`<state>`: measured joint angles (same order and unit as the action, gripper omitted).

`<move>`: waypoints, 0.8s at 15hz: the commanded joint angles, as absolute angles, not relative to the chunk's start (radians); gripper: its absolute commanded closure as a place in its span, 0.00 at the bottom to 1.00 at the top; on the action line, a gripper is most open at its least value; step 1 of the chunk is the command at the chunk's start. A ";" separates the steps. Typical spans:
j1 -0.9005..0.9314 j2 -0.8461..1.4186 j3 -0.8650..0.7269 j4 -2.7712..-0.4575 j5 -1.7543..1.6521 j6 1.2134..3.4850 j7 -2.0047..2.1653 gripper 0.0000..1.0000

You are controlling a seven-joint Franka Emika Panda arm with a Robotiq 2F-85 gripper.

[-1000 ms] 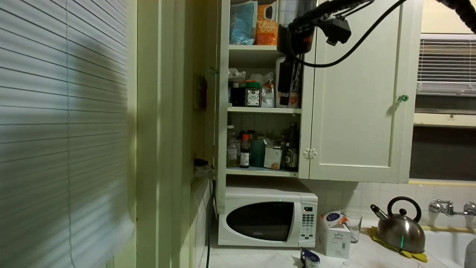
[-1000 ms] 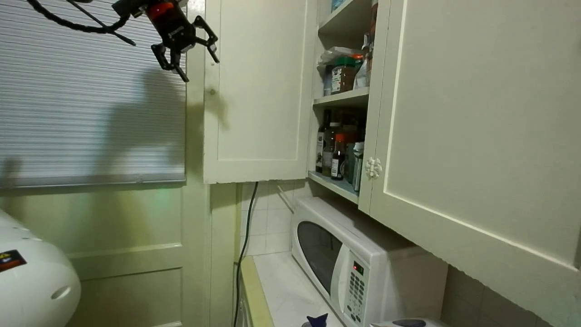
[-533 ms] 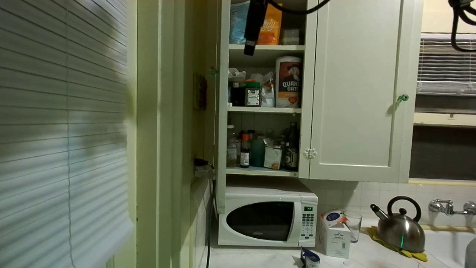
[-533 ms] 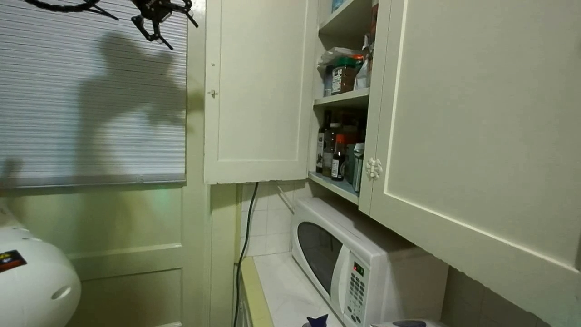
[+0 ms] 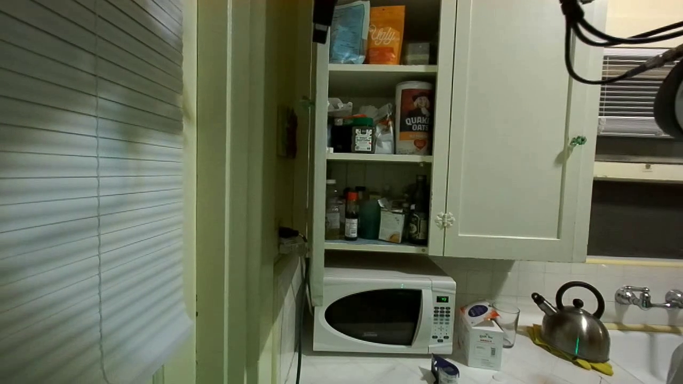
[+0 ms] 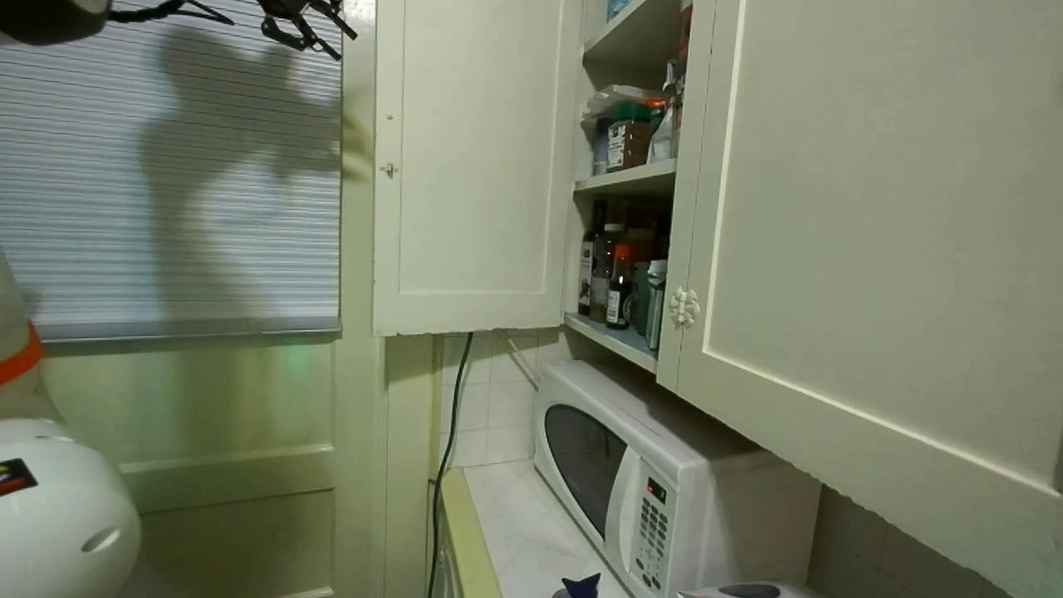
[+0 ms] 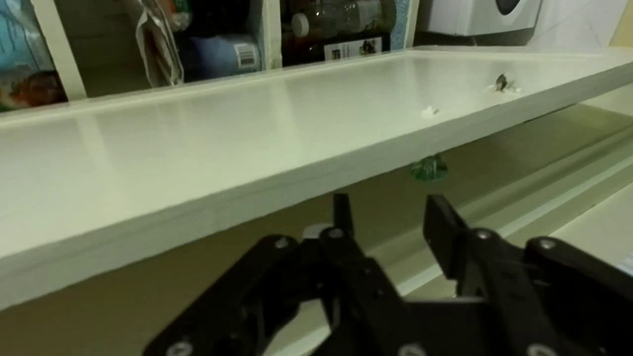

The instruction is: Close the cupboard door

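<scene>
The cupboard door, cream-white with a recessed panel, is swung wide and shows its inner face (image 6: 473, 208) in an exterior view. Edge-on, the cupboard door (image 5: 320, 176) lines the left side of the shelves. Its green glassy knob (image 7: 429, 169) sticks out from the outer face in the wrist view. My gripper (image 7: 389, 201) has its jaws partly apart with nothing between them, on the knob's side of the door edge. Whether a fingertip touches the door, I cannot tell. In the exterior views the gripper (image 6: 346, 46) is high up, its fingertips near the door's free edge.
Shelves hold an oats canister (image 5: 415, 120), bags and bottles. Below stands a microwave (image 5: 373, 314). A neighbouring cabinet door (image 5: 507, 133) is closed. The wall and door frame (image 5: 256, 186) lie close behind the open door. A window blind (image 6: 208, 208) hangs beside it.
The gripper has moved up and, in an exterior view, leftward from in front of the shelves to the door's edge. Its fingers have come closer together. The cupboard door has not moved.
</scene>
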<state>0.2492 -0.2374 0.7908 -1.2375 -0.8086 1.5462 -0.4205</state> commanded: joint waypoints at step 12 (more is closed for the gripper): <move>0.317 -0.040 0.808 -1.166 -1.245 1.673 -0.442 1.00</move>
<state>0.2782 -0.0593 0.8285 -1.1949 -1.1911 1.6936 -0.4311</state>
